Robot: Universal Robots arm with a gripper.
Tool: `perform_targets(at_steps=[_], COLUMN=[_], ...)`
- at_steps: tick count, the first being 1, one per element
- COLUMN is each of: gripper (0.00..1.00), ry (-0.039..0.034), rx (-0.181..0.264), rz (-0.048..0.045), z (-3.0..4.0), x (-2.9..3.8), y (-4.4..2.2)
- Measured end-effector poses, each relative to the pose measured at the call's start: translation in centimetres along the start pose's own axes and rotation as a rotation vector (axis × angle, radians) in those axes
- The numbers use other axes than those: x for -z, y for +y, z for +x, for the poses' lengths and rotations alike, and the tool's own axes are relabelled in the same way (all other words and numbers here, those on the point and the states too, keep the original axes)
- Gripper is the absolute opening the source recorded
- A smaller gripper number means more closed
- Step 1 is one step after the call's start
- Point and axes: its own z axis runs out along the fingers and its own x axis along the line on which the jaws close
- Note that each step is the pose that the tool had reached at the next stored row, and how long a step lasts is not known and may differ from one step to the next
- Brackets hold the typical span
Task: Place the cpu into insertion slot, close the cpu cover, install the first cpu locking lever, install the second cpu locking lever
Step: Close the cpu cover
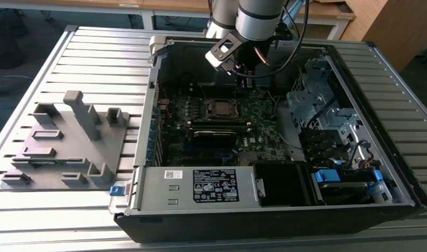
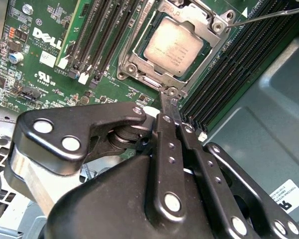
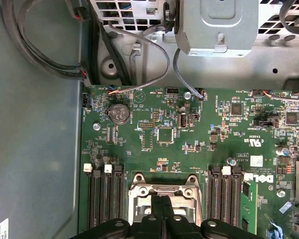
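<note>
The gripper (image 2: 168, 102) has its two black fingers pressed together with nothing visible between them. In both wrist views their tips (image 3: 162, 200) sit at the edge of the cpu cover (image 2: 194, 67), at or just off its metal; I cannot tell whether they touch it.

The cover lies flat over the cpu (image 2: 173, 42), whose dull silver top shows through the cut-out. The chip is seated in the insertion slot (image 1: 219, 108). A thin metal locking lever (image 2: 269, 15) stands out past one corner of the cover, over the black memory slots (image 2: 109, 35) that flank the socket on the green motherboard (image 3: 154, 134).

In the exterior view the gripper (image 1: 236, 67) hangs at about one o'clock from the socket, inside the open computer case (image 1: 409, 157). A grey fixture (image 1: 66, 142) lies at nine o'clock from the case on the slatted table (image 1: 94, 47).
</note>
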Motion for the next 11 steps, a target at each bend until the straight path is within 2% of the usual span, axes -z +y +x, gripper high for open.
perform_targets(at_steps=[11], gripper=[0.1], ry=[0.0], rx=[0.011], rz=[0.0003], z=[0.0], x=[0.0], y=[0.0])
